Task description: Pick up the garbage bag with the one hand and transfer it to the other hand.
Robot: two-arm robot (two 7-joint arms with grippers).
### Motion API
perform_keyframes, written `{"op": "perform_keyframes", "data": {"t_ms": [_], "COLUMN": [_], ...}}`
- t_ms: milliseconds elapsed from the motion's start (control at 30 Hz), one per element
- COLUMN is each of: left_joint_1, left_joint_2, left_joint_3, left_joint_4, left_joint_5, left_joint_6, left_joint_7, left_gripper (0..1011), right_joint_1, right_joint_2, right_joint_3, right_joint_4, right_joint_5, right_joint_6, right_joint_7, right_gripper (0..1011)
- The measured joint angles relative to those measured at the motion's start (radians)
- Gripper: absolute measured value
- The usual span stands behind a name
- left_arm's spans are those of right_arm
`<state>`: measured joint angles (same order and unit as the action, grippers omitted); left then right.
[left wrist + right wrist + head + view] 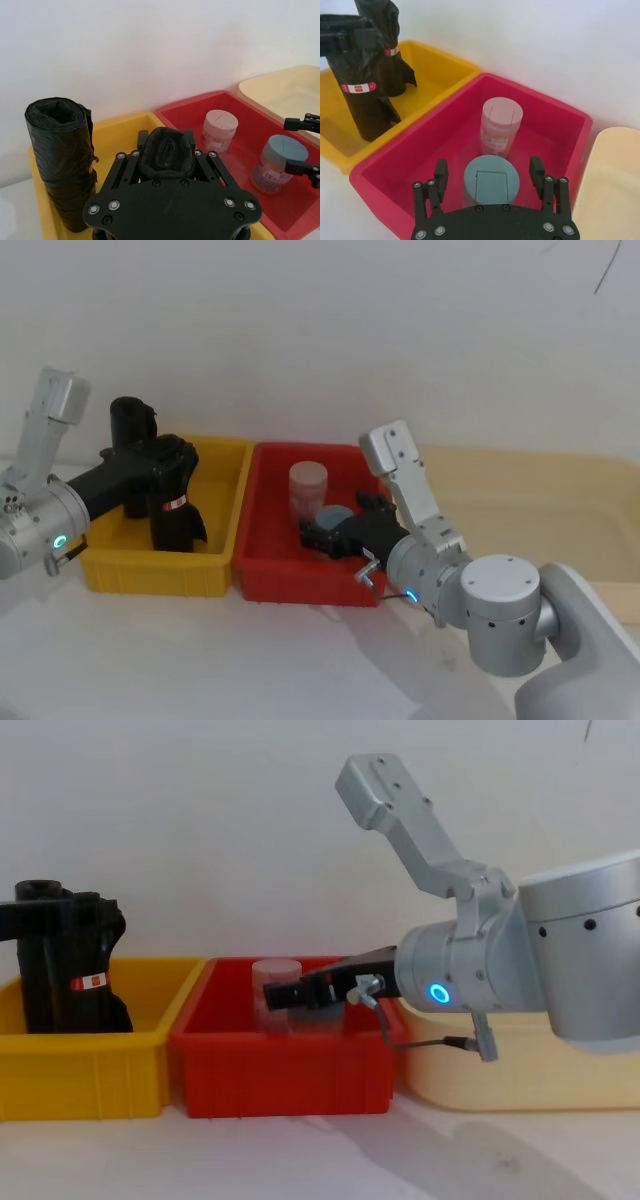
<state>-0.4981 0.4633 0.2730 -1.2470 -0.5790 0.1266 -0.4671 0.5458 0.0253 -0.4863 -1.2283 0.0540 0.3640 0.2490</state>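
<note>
Two black rolls stand in the yellow bin (150,575). The garbage bag (172,505) is the nearer roll, with a red-and-white label. My left gripper (168,465), on the green-ringed arm, is shut around its upper part; the left wrist view shows the fingers (143,141) hugging the roll's top (166,156). Its base is down inside the bin (370,131); whether it rests on the floor I cannot tell. My right gripper (320,532), on the blue-ringed arm, hangs open at about the height of the red bin's rim, its fingers (440,175) straddling a grey-lidded jar (491,179).
The second black roll (130,425) stands behind the held one, close against it. A pink jar (308,485) stands in the red bin beyond the grey-lidded jar. A cream tray (540,500) lies right of the red bin. A white wall runs close behind the bins.
</note>
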Motion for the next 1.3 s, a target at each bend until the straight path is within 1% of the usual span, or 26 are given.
{"op": "perform_keyframes", "data": {"t_ms": [633, 667, 700, 767, 833, 900, 933, 1033, 1100, 1300], "left_joint_1": [0.000, 0.000, 0.000, 0.000, 0.000, 0.000, 0.000, 0.000, 0.000, 0.000], "left_joint_2": [0.000, 0.000, 0.000, 0.000, 0.000, 0.000, 0.000, 0.000, 0.000, 0.000], "left_joint_3": [0.000, 0.000, 0.000, 0.000, 0.000, 0.000, 0.000, 0.000, 0.000, 0.000], "left_joint_4": [0.000, 0.000, 0.000, 0.000, 0.000, 0.000, 0.000, 0.000, 0.000, 0.000], "left_joint_5": [0.000, 0.000, 0.000, 0.000, 0.000, 0.000, 0.000, 0.000, 0.000, 0.000], "left_joint_6": [0.000, 0.000, 0.000, 0.000, 0.000, 0.000, 0.000, 0.000, 0.000, 0.000], "left_joint_7": [0.000, 0.000, 0.000, 0.000, 0.000, 0.000, 0.000, 0.000, 0.000, 0.000], "left_gripper": [381, 381, 381, 381, 381, 381, 381, 381, 381, 381], "right_joint_1": [0.005, 0.005, 0.005, 0.005, 0.005, 0.005, 0.006, 0.006, 0.006, 0.006], "right_joint_2": [0.001, 0.001, 0.001, 0.001, 0.001, 0.001, 0.001, 0.001, 0.001, 0.001], "right_joint_3": [0.002, 0.002, 0.002, 0.003, 0.003, 0.003, 0.003, 0.003, 0.003, 0.004], "right_joint_4": [0.015, 0.015, 0.015, 0.015, 0.016, 0.016, 0.016, 0.017, 0.017, 0.017], "right_joint_5": [-0.016, -0.017, -0.017, -0.017, -0.018, -0.018, -0.019, -0.019, -0.019, -0.020], "right_joint_6": [0.023, 0.023, 0.023, 0.024, 0.025, 0.025, 0.026, 0.026, 0.027, 0.027], "right_joint_7": [0.018, 0.019, 0.019, 0.019, 0.020, 0.021, 0.021, 0.022, 0.022, 0.024], "right_gripper": [1000, 971, 971, 932, 875, 842, 789, 737, 666, 666]}}
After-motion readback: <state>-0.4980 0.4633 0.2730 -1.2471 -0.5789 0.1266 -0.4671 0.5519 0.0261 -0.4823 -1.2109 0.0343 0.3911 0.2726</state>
